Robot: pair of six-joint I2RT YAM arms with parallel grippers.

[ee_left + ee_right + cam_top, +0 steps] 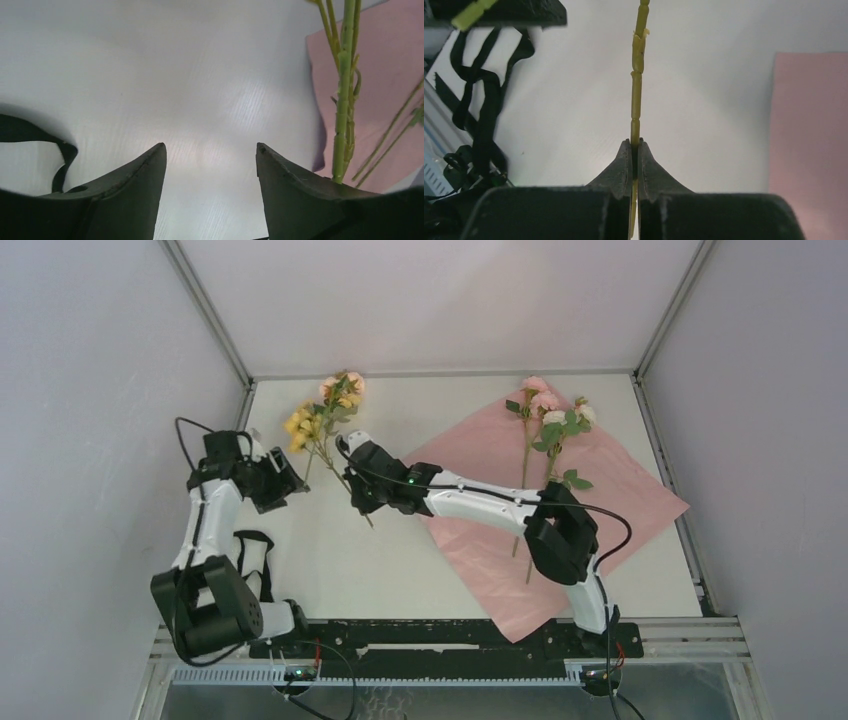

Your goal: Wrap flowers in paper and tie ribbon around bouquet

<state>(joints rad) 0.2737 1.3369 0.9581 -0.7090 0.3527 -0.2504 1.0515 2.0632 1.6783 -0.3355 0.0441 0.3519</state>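
Observation:
A bunch of yellow and pink flowers (325,415) hangs above the bare table, left of the pink-lilac paper (600,500). My right gripper (357,502) is shut on its thin green stem (637,90), which runs straight up between the jaws (634,141). Just left of the bunch, my left gripper (292,483) is open with nothing between its fingers (210,146); the stems (342,100) pass to its right. More flowers (550,420), pink and white, lie on the paper. The black ribbon (479,100) (262,555) lies bunched near the left arm.
The paper sheet (385,75) lies diagonally over the right half of the table, one corner overhanging the near edge. White walls with metal posts close in the back and sides. The black base rail (430,635) runs along the near edge.

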